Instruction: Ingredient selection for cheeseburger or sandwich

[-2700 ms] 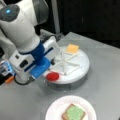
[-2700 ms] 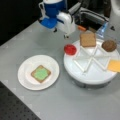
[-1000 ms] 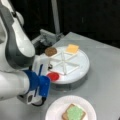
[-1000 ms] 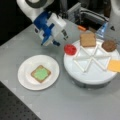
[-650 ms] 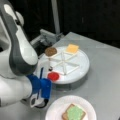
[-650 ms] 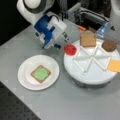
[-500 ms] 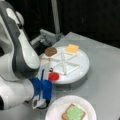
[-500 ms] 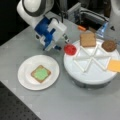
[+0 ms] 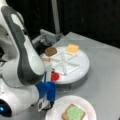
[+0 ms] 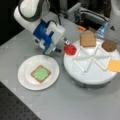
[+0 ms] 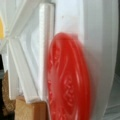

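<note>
Inspecting the gripper (image 10: 65,44), we find its jaws open beside the red round tomato slice (image 10: 70,49) at the white divided tray (image 10: 87,75) rim, near the green-topped toast square (image 10: 40,73) on the white round plate (image 10: 25,77).

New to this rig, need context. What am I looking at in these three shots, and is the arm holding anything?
It is one robot arm, white with a blue gripper at its end. Two cameras stand off the arm and see the table from different sides; the third sits on the wrist and looks past the gripper. On the grey table is a round white tray split into wedges, holding a toast square, a dark patty and an orange cheese square. Beside it, a white plate carries toast topped with green lettuce. The red tomato slice sits at the gripper tip by the tray's edge and fills the wrist view; the jaws are open, holding nothing.
</note>
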Controlling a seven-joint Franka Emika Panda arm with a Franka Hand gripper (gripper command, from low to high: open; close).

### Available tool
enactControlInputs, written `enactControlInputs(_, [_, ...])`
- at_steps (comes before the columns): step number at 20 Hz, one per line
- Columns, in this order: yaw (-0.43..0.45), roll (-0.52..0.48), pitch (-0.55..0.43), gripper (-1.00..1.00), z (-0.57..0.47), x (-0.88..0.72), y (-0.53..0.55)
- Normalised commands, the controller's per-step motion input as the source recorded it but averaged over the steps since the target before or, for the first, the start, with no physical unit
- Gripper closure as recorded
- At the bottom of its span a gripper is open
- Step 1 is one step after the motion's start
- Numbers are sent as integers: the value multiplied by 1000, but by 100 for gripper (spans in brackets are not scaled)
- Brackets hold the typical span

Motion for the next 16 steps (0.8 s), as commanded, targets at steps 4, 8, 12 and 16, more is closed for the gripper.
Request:
enactControlInputs(4, [478, 267, 109, -100, -91, 174, -315])
enactControlInputs(8, [418, 299, 113, -100, -127, 200, -310])
enactControlInputs(12, [352, 292, 104, -100, -152, 228, -268])
enactControlInputs(16, [299, 270, 87, -100, -132, 223, -205])
